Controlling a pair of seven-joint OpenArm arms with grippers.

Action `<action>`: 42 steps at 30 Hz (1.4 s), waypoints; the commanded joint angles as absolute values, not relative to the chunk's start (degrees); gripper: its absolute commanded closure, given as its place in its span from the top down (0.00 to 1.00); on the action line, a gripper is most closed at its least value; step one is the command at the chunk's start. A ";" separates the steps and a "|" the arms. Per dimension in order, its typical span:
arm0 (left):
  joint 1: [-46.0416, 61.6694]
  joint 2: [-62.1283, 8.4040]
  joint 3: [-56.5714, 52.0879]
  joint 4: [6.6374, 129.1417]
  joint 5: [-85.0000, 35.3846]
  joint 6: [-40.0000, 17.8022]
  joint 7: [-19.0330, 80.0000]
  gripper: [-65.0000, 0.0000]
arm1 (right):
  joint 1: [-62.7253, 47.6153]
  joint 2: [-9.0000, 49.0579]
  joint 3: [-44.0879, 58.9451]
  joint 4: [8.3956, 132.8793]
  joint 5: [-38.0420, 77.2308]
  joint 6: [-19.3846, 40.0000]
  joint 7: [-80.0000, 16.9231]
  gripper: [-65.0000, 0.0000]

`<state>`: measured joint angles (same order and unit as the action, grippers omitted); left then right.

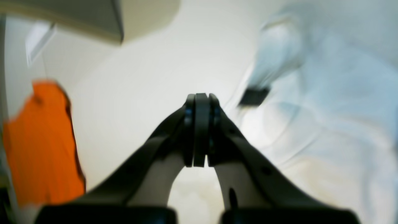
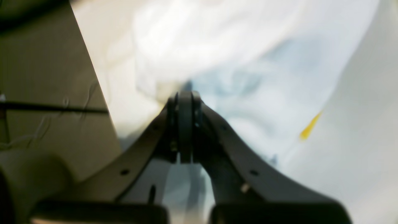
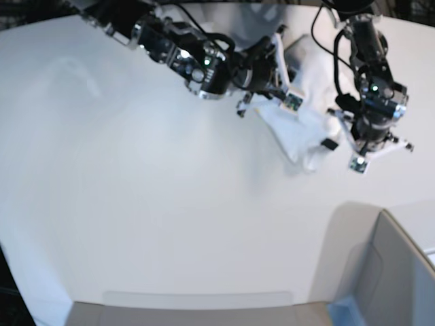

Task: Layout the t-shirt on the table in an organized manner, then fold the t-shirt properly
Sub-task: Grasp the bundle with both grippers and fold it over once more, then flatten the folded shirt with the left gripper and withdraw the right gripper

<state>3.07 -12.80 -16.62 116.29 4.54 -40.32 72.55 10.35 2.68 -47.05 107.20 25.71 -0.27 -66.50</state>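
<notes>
The t-shirt [image 3: 302, 125] lies bunched near the desk's [image 3: 136, 204] far right edge, not yet spread. The left hand [image 1: 200, 130] and right hand [image 2: 185, 127] are both pressed together, empty, beside it.

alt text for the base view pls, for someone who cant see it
Two robot arms meet over a crumpled white t-shirt near the far right of a large white table. A grey box sits at the near right corner.

T-shirt [image 3: 302, 129] bunched on table [image 3: 136, 204], far right, between both arms; box [image 3: 387, 272] near-right corner.
</notes>
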 commanded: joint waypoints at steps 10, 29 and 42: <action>18.24 -13.49 -19.65 117.14 5.32 -40.00 73.10 0.00 | 16.40 -3.74 -34.68 91.03 25.80 -0.75 -61.67 0.00; 3.82 -12.70 -14.20 98.07 5.76 -40.00 69.41 0.00 | 3.65 -1.10 -33.45 95.34 26.15 -6.11 -66.33 0.00; -3.65 -16.31 -20.70 109.41 5.76 -40.00 69.58 0.00 | 2.33 0.40 -34.33 102.29 25.89 -6.81 -61.32 0.00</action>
